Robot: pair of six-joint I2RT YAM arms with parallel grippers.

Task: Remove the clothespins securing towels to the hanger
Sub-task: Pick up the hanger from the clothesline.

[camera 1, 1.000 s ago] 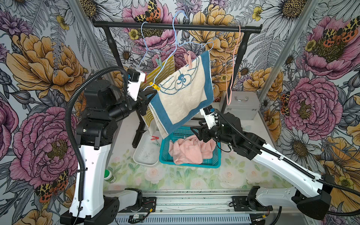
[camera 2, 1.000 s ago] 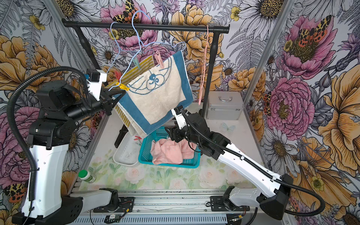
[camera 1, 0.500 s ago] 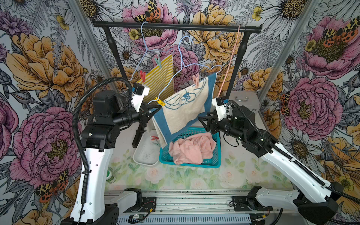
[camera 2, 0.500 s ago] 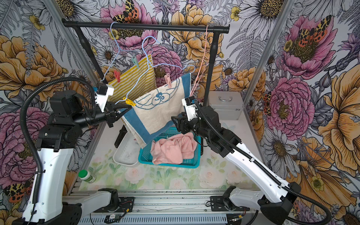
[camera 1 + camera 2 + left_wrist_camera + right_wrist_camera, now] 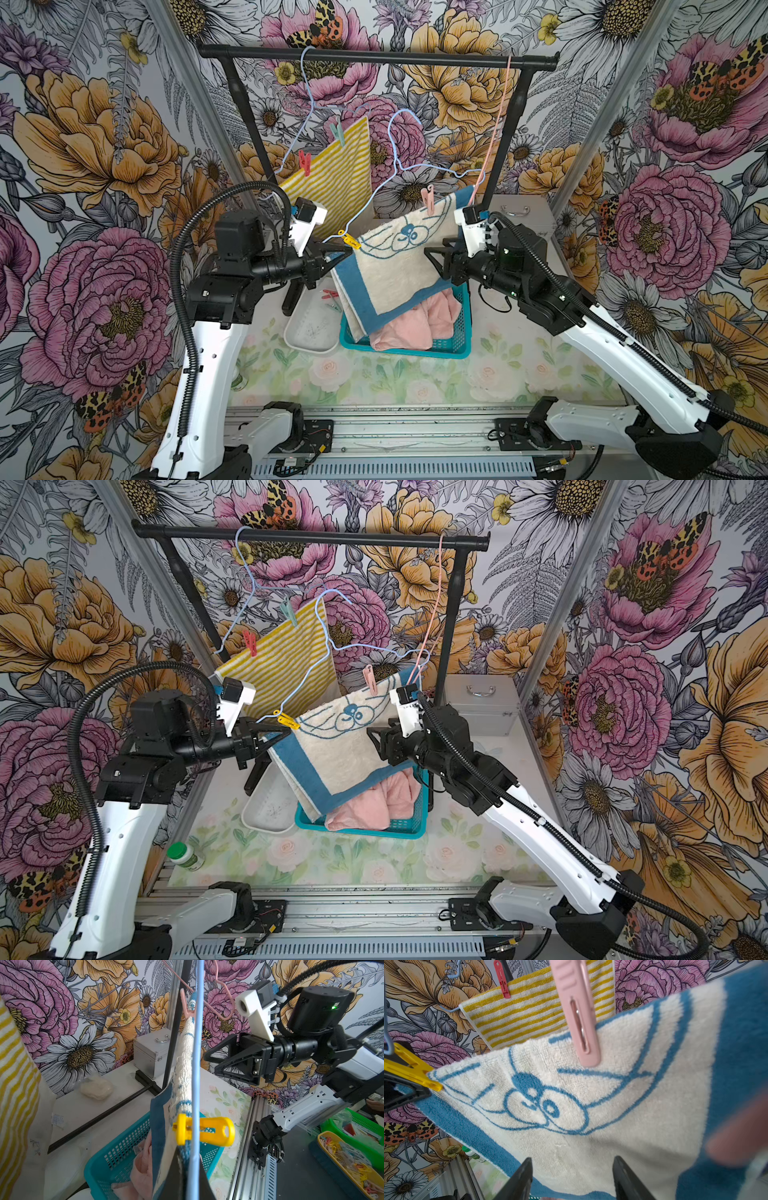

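Note:
A cream towel with a blue border [image 5: 399, 270] hangs on a blue hanger [image 5: 395, 166], held by a yellow clothespin [image 5: 349, 240] and a pale pink clothespin [image 5: 428, 196]. The hanger's hook is below the black rail [image 5: 374, 58], off it. My left gripper [image 5: 347, 249] is shut on the hanger wire [image 5: 192, 1084] and the towel's edge, just beside the yellow clothespin [image 5: 204, 1131]. My right gripper [image 5: 430, 255] is open and faces the towel below the pink clothespin [image 5: 576, 1012], holding nothing. Behind hangs a yellow-striped towel [image 5: 336, 178] with a red clothespin [image 5: 304, 162] and a mint green one [image 5: 338, 132]. A pink towel [image 5: 415, 328] lies in the basket.
The teal basket [image 5: 457, 345] stands under the cream towel. Beside it, a white tray [image 5: 309, 332] holds two loose clothespins [image 5: 330, 296]. An empty pink hanger [image 5: 494, 124] hangs on the rail's right end. A silver case [image 5: 519, 216] is at the back right, a green-capped bottle [image 5: 185, 856] at the front left.
The cream towel and its hanger have come down and levelled out with my left gripper still shut on them. My right gripper has risen a little and now faces the towel.

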